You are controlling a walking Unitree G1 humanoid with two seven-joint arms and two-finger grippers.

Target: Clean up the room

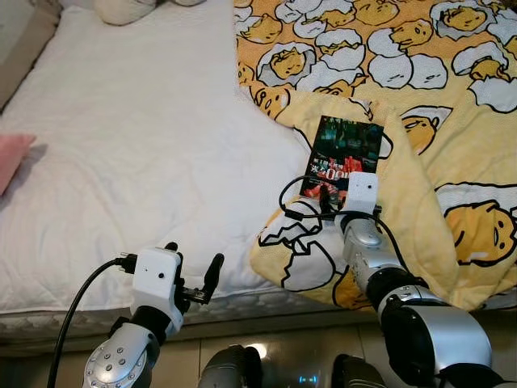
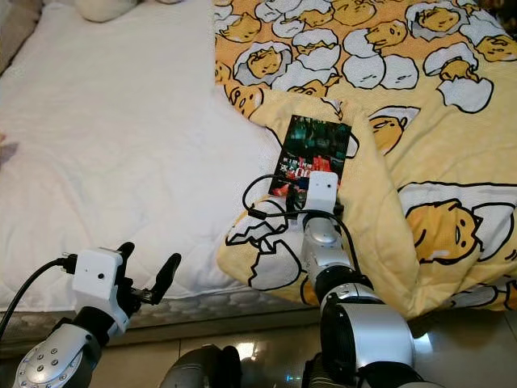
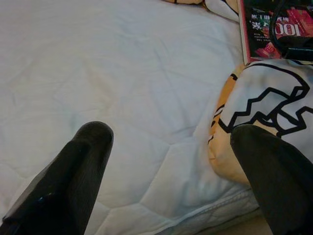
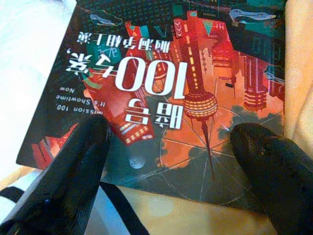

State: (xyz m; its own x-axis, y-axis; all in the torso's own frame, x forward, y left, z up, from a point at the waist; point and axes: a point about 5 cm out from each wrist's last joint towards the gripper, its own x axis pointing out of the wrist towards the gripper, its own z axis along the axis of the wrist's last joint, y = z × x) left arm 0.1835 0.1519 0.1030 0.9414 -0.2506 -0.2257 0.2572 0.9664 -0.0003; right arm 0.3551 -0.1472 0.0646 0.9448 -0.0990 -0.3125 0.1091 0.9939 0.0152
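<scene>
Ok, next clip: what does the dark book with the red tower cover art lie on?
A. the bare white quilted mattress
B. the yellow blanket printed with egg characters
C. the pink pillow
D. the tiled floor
B: the dark book with the red tower cover art rests on a raised fold of the yellow blanket printed with egg characters, and the right gripper, fingers open, sits over the book's near edge.

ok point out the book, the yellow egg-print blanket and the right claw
book (image 1: 349, 141): left eye view, upper part of its dark cover
yellow egg-print blanket (image 1: 452, 105): left eye view, flat patterned area right of the book
right claw (image 4: 171, 147): right wrist view, midway between its open fingertips, over the cover
</scene>
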